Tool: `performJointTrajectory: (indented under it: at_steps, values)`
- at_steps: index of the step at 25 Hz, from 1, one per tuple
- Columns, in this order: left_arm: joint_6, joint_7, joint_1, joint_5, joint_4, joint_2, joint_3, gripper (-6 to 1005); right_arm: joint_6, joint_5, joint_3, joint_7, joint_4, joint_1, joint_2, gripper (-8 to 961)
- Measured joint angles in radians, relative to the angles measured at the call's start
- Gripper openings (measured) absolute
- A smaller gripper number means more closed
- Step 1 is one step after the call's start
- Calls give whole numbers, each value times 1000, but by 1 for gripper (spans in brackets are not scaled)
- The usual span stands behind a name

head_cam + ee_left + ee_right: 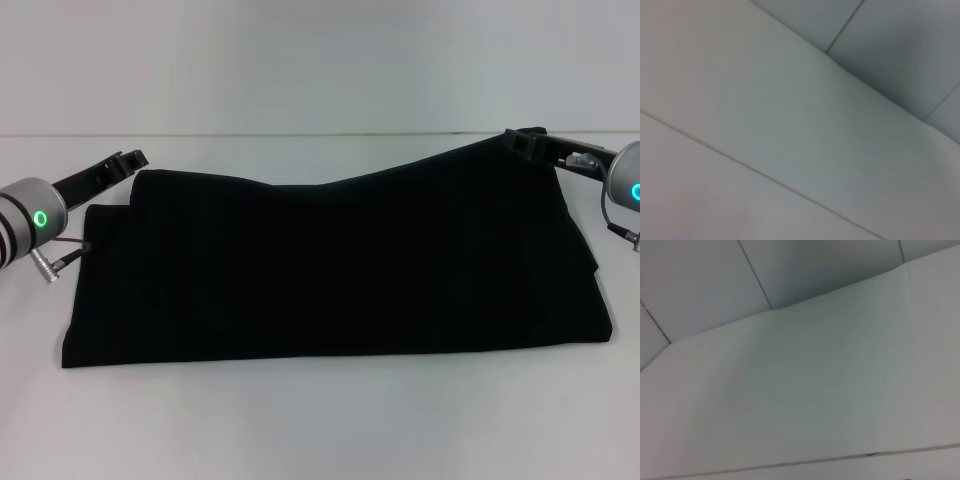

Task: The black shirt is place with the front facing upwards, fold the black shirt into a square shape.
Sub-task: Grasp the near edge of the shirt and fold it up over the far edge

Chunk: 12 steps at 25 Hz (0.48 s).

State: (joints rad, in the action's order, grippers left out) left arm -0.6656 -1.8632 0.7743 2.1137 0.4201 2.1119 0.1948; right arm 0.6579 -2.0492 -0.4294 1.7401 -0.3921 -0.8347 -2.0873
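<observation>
Black shirt (330, 270) lies across the white table (320, 430) as a wide, low band, plainly folded over at least once: its near edge runs straight, its far edge sags in the middle and rises toward both far corners. No lettering shows on the upper side. The left gripper (128, 160) sits at the far left corner of the cloth and the right gripper (525, 142) at the far right corner, which stands higher than the rest. Each seems to be at or on the fabric edge, but whether the fingers are clamped on it or spread I cannot tell. Both wrist views show only pale wall panels. As I judge it, a lengthwise fold is made or being finished, while the band is far too wide for a square, so the sideways folds remain.
</observation>
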Motion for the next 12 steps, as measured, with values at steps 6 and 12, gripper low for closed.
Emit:
performJointTrajectory:
  at_steps: [6, 12]
  values:
    - [5, 12, -2, -45, -4, 0, 4, 351, -11, 42, 10, -12, 7, 20, 0, 352]
    - [-199, 19, -58, -108, -2, -23, 2, 432, 3, 162, 10, -6, 24, 60, 15, 590]
